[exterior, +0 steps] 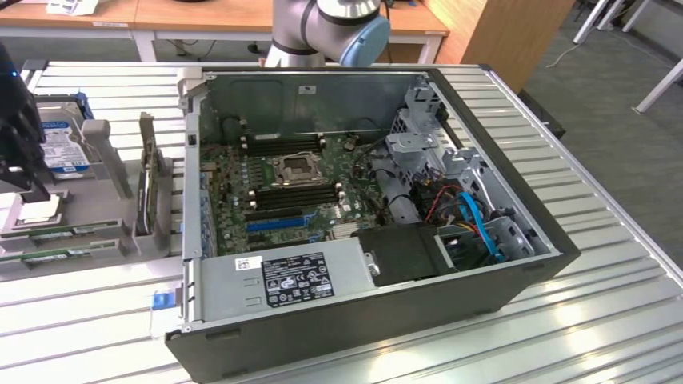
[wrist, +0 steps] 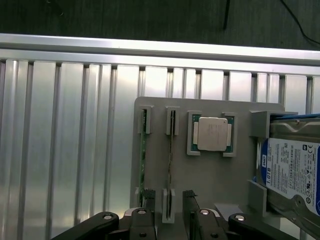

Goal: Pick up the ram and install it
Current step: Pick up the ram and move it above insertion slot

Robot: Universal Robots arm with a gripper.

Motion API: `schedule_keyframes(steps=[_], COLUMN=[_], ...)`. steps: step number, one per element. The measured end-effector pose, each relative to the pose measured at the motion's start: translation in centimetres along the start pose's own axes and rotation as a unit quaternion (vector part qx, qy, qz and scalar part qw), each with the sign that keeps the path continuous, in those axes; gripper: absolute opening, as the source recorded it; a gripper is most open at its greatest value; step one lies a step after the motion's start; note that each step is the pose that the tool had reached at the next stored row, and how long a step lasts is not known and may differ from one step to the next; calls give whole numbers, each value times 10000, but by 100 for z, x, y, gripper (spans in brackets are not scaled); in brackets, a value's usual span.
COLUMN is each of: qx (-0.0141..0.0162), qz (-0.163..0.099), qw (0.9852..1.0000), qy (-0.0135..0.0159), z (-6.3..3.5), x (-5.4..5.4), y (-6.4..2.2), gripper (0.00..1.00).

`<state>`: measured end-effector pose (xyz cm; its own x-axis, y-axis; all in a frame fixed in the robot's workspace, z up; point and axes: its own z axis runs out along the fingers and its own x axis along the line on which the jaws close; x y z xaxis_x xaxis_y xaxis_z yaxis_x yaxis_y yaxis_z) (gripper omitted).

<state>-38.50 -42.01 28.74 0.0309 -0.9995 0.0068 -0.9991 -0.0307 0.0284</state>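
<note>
**1. Pincer.** My pincer (wrist: 171,223) is only partly open, with a small gap between the jaws, and it pinches nothing. It hangs over the flat grey plastic holder plate (wrist: 210,180). The holder plate lies on the ribbed aluminium counter (wrist: 65,140).

**2. Ram.** The ram (wrist: 142,155), a long, thin green circuit-board stick, stands on edge in grey slotted clips on the holder plate. A second stick (wrist: 170,155) of the same kind stands on edge in the neighbouring clips, parallel to the ram and just beside it. In the wrist view, the second stick lines up with the gap between my jaws and the ram lines up with one jaw.

**3. Other parts on the holder plate.** A square silver processor (wrist: 212,134) sits in its own grey frame beside the second stick. A metal hard drive (wrist: 290,170) with a blue and white label sits beyond the processor.

**4. Computer.** The open black and grey computer case (exterior: 373,80) lies on its side on the counter. The holder plate is just beside it, on the exterior view's left. Inside the case is a green motherboard (exterior: 229,200) with long black plastic memory slots (exterior: 293,196) and a blue expansion slot (exterior: 272,224). A grey power supply (exterior: 293,280) with a black label sits at the near end of the case. The ram is outside the case, well apart from the memory slots.
</note>
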Motion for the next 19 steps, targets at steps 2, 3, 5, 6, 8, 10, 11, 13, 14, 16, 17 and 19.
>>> schedule_keyframes(steps=[2,3,5,6,8,10,11,13,14,16,17,19], qx=[0,0,0,0,0,0,0,0,0,0,0,0], qz=[0,0,0,0,0,0,0,0,0,0,0,0], qw=[10000,10000,10000,10000,10000,10000,10000,10000,10000,10000,10000,10000], qy=[0,0,0,0,0,0,0,0,0,0,0,0], z=[16,25,41,50,65,81,90,106,114,129,137,151], x=[0,0,0,0,0,-1,-1,-1,-1,-1,-1,-1], y=[0,-1,-1,-2,-2,-2,-3,-3,-3,-4,-4,-4], gripper=[35,35,35,35,35,35,35,35,35,35,35,35])
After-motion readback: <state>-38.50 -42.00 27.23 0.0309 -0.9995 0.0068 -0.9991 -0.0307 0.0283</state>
